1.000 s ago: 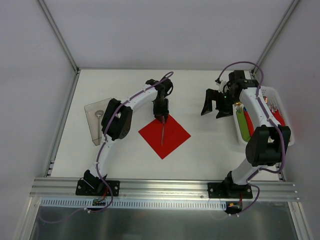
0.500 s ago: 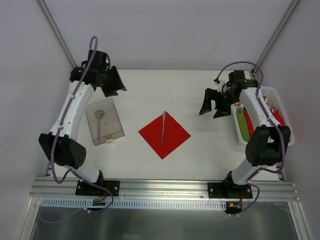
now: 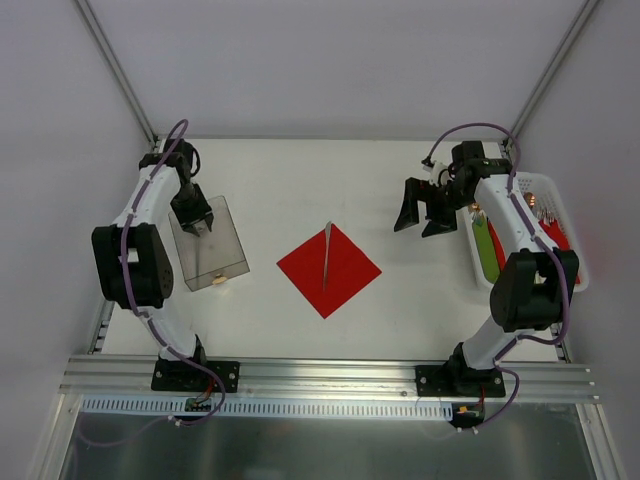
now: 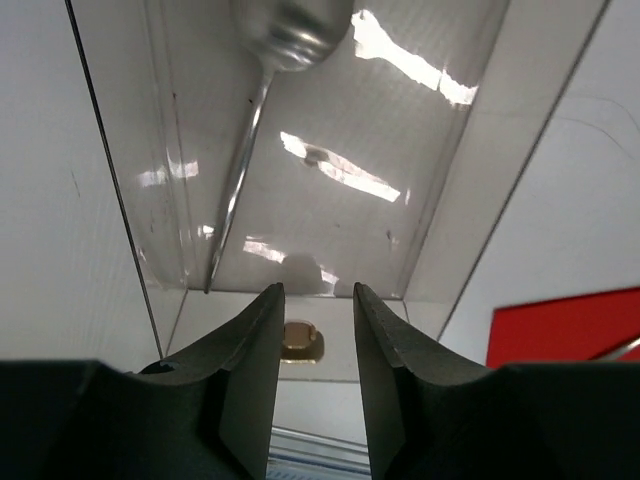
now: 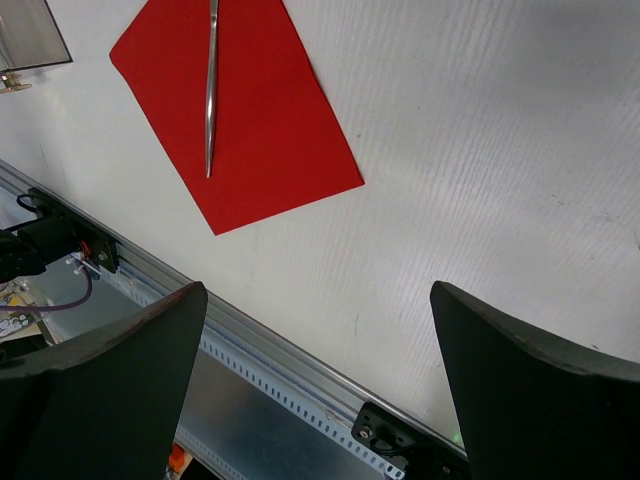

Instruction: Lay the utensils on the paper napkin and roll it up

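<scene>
A red paper napkin lies as a diamond mid-table, with one slim silver utensil lying on it from its far corner toward the middle. Both also show in the right wrist view, the napkin and the utensil. A silver spoon lies inside a clear plastic box at the left. My left gripper hangs over the box's far end; its jaws stand narrowly apart and hold nothing. My right gripper is wide open and empty, right of the napkin.
A white basket at the right edge holds rolled red and green bundles with cutlery tips. The clear box has a small gold latch at its near end. An aluminium rail runs along the table's front edge.
My left arm left the utensil on the napkin, swung to the back left corner, and has now come down over the clear box. My right gripper has barely moved.
</scene>
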`<action>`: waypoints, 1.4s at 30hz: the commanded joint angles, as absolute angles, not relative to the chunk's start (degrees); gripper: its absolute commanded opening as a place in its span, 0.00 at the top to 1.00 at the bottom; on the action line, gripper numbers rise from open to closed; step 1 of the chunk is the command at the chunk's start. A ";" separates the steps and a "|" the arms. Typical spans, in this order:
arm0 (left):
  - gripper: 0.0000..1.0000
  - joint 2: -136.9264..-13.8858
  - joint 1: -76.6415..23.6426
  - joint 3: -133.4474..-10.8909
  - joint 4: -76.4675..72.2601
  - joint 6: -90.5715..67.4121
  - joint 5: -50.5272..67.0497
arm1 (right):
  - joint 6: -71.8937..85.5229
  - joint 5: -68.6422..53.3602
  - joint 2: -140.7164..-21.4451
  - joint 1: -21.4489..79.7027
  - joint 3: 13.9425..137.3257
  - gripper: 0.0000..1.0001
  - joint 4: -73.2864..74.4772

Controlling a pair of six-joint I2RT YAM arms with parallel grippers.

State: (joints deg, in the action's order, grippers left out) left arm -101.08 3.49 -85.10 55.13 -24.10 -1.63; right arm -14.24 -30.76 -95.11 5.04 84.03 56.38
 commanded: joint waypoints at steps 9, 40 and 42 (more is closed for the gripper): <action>0.66 -114.68 5.01 -93.95 53.26 -17.41 -13.00 | -15.73 -31.29 -94.39 5.18 85.43 0.01 57.48; 1.00 -112.69 7.21 -89.91 44.91 -15.47 -1.41 | -17.23 -35.85 -93.09 4.83 86.75 0.01 58.10; 1.00 -106.48 7.21 -90.61 44.91 -15.64 2.09 | -16.53 -37.52 -92.03 4.75 86.31 0.01 56.87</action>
State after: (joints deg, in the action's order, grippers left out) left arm -117.73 6.92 -89.71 46.02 -15.59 -3.64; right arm -16.56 -33.98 -95.83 4.99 84.33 57.25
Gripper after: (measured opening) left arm 0.033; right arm 0.991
